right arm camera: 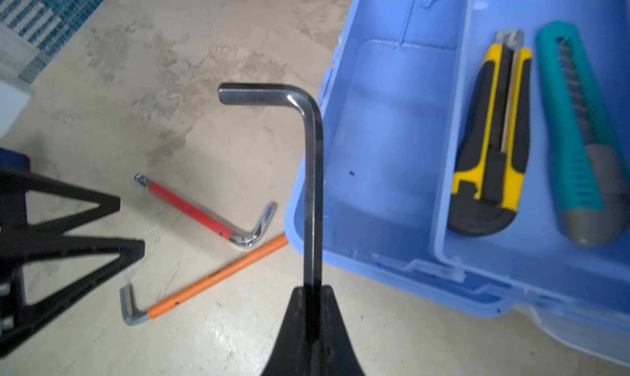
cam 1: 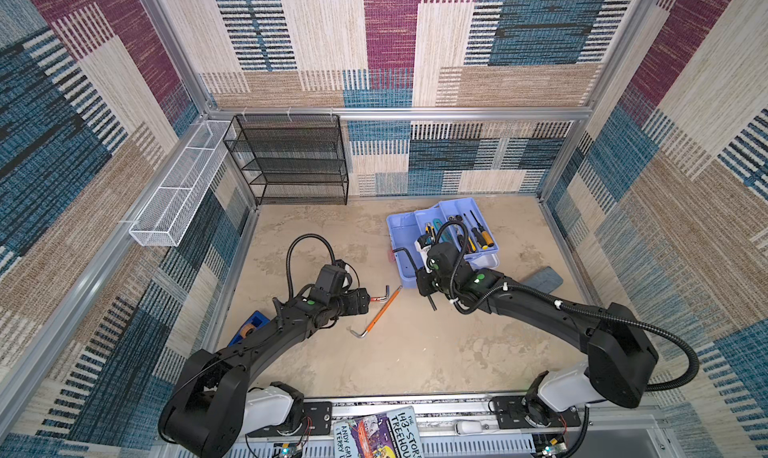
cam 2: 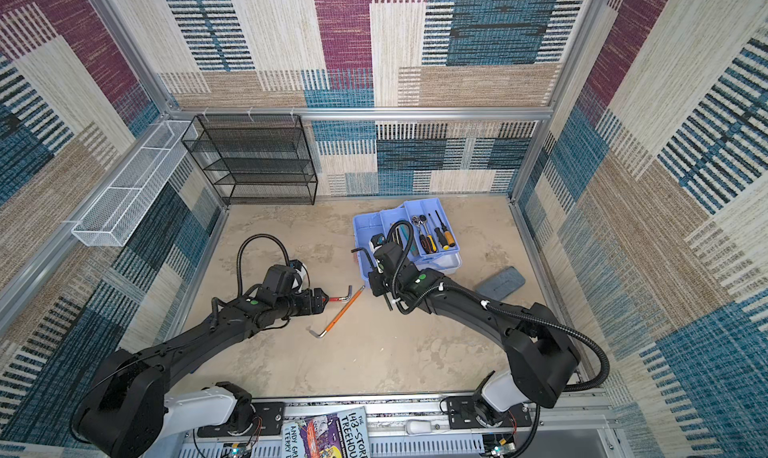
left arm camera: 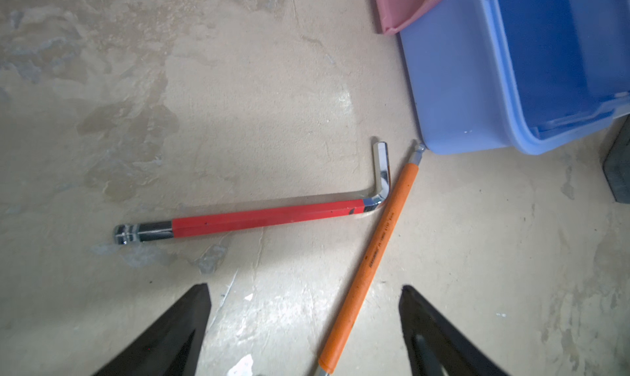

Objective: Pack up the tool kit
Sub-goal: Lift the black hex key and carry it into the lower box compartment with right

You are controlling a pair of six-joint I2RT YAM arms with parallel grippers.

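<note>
I'm packing hex keys. My right claw pinches the black key at the box's rim, at the table's 1 o'clock. Next I'd carry it inward and release. My left claw, spread, faces the red key, with the orange key beside its bend, so I'd straddle red alone.

toolbox base: smooth, opaque blue plastic. beside the base, red hex key: glossy chromed metal ends, matt red sleeve. black hex key: dark semi-gloss metal.
</note>
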